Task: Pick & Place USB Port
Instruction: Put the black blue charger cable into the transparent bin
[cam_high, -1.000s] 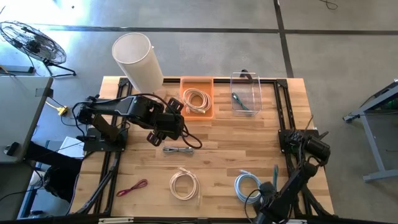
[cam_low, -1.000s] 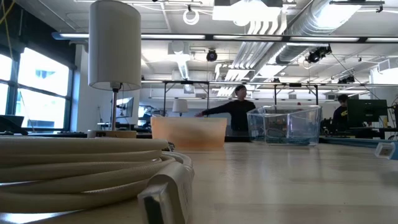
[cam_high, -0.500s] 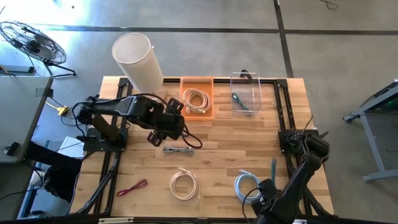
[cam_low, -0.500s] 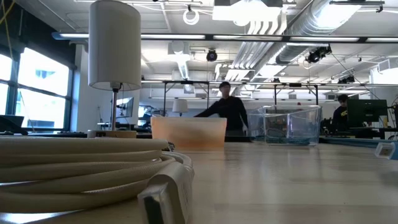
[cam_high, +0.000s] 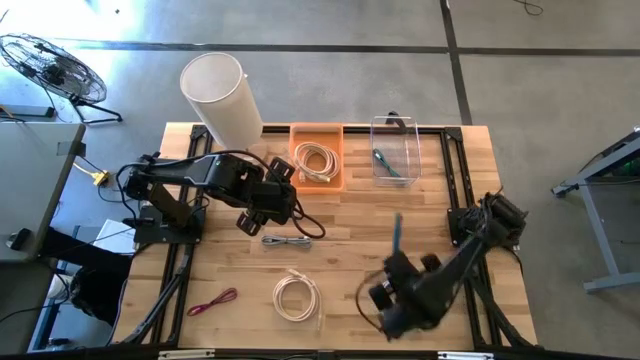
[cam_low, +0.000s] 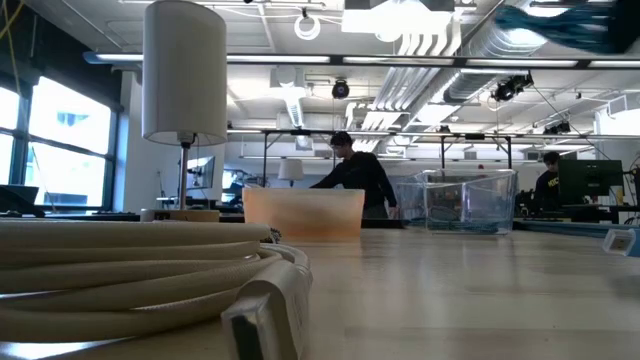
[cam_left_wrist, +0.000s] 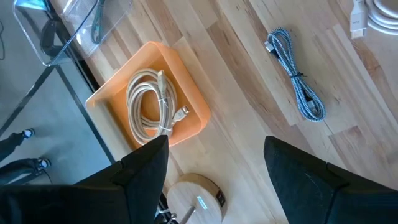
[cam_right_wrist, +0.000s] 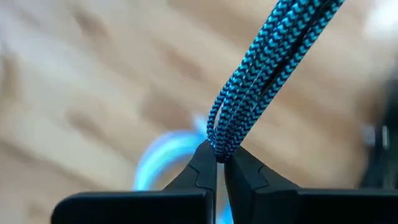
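Carrying a blue-and-black braided cable (cam_right_wrist: 267, 68), the right claw (cam_right_wrist: 217, 163) was pinched tight on a folded bight of it, tips meeting with the loop's bend caught between them. Gripping at the fold probably kept the doubled strands together so they hung as one bundle instead of trailing. In the high view that claw (cam_high: 392, 262) sat above the counter (cam_high: 350, 225) on its right half, the cable (cam_high: 397, 232) sticking up away from the wood, so the task's thing was in the air, not yet over any bin.

Left claw (cam_left_wrist: 214, 163) stood wide and held nothing, hovering near the orange tray (cam_high: 316, 155) — parked, by the look of it.

Materials:
- Cable sheath: woven, herringbone pattern, fairly stiff at the bend.
- Orange tray: translucent plastic, rectangular, holding a cream coiled cable (cam_left_wrist: 155, 102), smooth jacket.
- Clear bin (cam_high: 395, 150): thin-walled plastic, a teal cable inside; likely the drop target, judging by colour match.
- Grey braided cable (cam_high: 287, 241) and a cream coil (cam_high: 296, 296) lay loose on the butcher-block counter, a red cable (cam_high: 213, 301) near the front-left corner.
- White cylinder (cam_high: 220, 97): smooth, matte.
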